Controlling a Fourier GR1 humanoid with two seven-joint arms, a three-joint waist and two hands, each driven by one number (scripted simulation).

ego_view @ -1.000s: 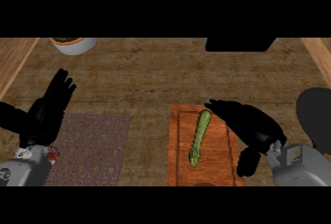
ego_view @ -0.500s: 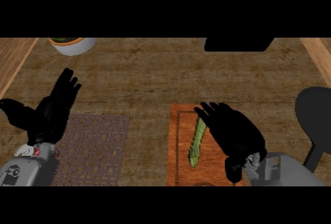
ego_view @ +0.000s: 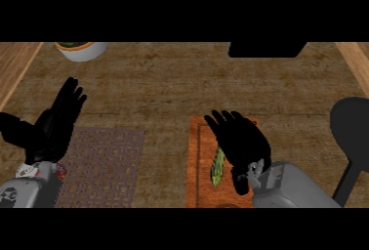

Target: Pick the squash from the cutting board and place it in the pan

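Observation:
A long green squash (ego_view: 217, 168) lies on the orange cutting board (ego_view: 199, 161) at lower centre; only its lower part shows. My right hand (ego_view: 241, 141) is spread open directly over the squash and hides its upper part. Whether the palm touches the squash cannot be seen. The dark pan (ego_view: 353, 129) sits at the right edge, its handle running down toward the bottom. My left hand (ego_view: 54, 124) rests open at the left, fingers pointing up, holding nothing.
A grey-purple mat (ego_view: 101, 166) lies left of the board. A bowl (ego_view: 81, 49) with dark contents stands at the back left. A black object (ego_view: 265, 49) sits at the back, right of centre. Wooden edges border both sides.
My right hand has moved left from the board's right edge to directly over the squash, covering its upper part. The left hand has barely moved.

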